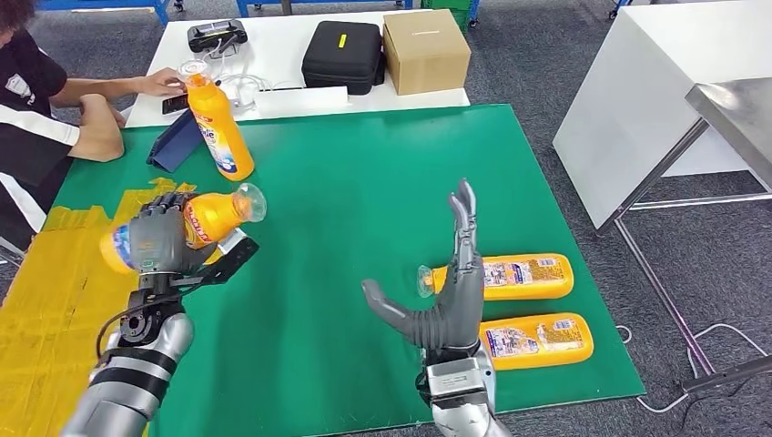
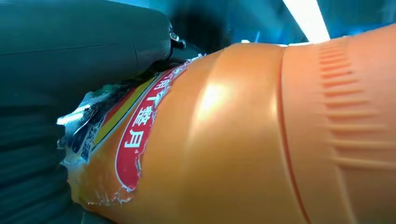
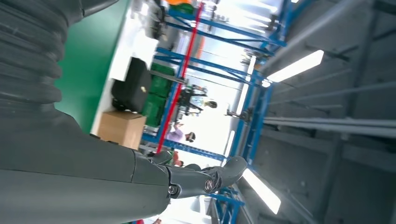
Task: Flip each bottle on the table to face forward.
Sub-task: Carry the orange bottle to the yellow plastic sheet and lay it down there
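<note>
The left hand (image 1: 162, 244) is wrapped around a yellow-orange plastic bottle with a red label and a clear cap (image 1: 196, 224), holding it on its side above the left part of the green tabletop (image 1: 346, 200); the left wrist view shows that bottle's label close up. The right hand (image 1: 451, 282) stands empty, fingers straight and thumb splayed, just beside two yellow bottles lying flat (image 1: 510, 276) (image 1: 537, 339). Farther off, a matching bottle stands upright (image 1: 217, 118), a person's hand (image 1: 162, 84) near its cap.
</note>
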{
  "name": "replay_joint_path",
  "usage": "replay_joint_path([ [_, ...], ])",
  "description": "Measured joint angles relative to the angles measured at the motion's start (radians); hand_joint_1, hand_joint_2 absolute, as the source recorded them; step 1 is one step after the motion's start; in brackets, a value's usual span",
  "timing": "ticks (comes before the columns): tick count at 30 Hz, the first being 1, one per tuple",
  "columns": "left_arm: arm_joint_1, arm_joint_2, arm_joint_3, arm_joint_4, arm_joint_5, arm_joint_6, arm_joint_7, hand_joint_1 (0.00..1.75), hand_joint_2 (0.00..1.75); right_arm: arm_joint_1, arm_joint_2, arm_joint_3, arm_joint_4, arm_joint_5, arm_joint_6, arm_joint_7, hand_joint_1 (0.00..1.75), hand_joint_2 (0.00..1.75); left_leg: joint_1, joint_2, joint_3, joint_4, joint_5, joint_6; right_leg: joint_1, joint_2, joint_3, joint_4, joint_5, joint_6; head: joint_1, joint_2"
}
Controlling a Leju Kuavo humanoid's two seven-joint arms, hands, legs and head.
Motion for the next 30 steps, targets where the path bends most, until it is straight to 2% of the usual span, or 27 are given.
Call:
replay_joint_path([
  [1,-0.013,0.017,0.000,0.038,-0.104,0.013,0.033,1.75,1.75,0.000,-0.002,-0.004,-0.011,-0.008,0.007,-0.005,0.00,1.75,0.000,0.000,0.000,0.000,0.000,0.000,0.000,0.000,0.000,0.000,0.000,0.000,0.000,0.000],
  [3,-0.031,0.047,0.002,0.115,-0.211,0.018,0.052,1.75,1.75,0.000,-0.008,-0.012,-0.029,-0.022,0.017,-0.012,0.00,1.75,0.000,0.000,0.000,0.000,0.000,0.000,0.000,0.000,0.000,0.000,0.000,0.000,0.000,0.000],
  [7,-0.043,0.079,0.015,0.231,-0.225,0.015,0.034,1.75,1.75,0.000,-0.017,-0.020,-0.048,-0.035,0.021,-0.022,0.00,1.75,0.000,0.000,0.000,0.000,0.000,0.000,0.000,0.000,-0.001,0.000,0.000,0.000,0.000,0.000],
  [8,-0.044,0.083,0.018,0.250,-0.219,0.014,0.026,1.64,1.75,0.001,-0.018,-0.022,-0.052,-0.035,0.021,-0.024,0.00,1.75,0.000,0.000,0.000,0.000,0.000,0.000,0.000,0.000,-0.001,0.000,0.000,0.000,0.000,0.000],
  [11,-0.050,0.087,0.036,0.299,-0.158,0.003,-0.020,0.34,1.75,0.001,-0.020,-0.023,-0.059,-0.037,0.021,-0.028,0.00,1.75,0.000,0.000,0.000,0.000,0.000,0.000,0.000,0.000,0.000,0.000,-0.001,0.000,0.000,0.000],
  [12,-0.051,0.086,0.047,0.314,-0.131,0.002,-0.037,0.00,1.75,0.001,-0.020,-0.024,-0.060,-0.038,0.021,-0.028,0.00,1.75,0.000,0.000,0.000,0.000,0.000,0.000,0.000,0.000,0.000,0.000,-0.001,0.000,0.000,0.000],
  [17,-0.053,0.076,0.088,0.374,-0.052,0.007,-0.090,0.00,1.75,0.000,-0.021,-0.026,-0.061,-0.034,0.022,-0.028,0.00,1.75,0.000,0.000,0.000,0.000,0.000,0.000,0.000,0.000,0.000,0.000,0.000,0.000,0.000,0.000],
  [27,-0.055,0.060,0.121,0.424,-0.037,0.012,-0.103,0.00,1.75,0.000,-0.021,-0.026,-0.061,-0.033,0.022,-0.028,0.00,1.75,0.000,0.000,0.000,0.000,0.000,0.000,0.000,0.000,0.000,0.000,0.000,0.000,0.000,0.000],
  [30,-0.058,0.055,0.133,0.429,0.011,-0.002,-0.134,0.00,1.75,0.000,-0.021,-0.026,-0.061,-0.027,0.022,-0.026,0.00,1.75,0.000,0.000,0.000,0.000,0.000,0.000,0.000,0.000,0.000,0.000,0.000,0.000,0.000,0.000],
])
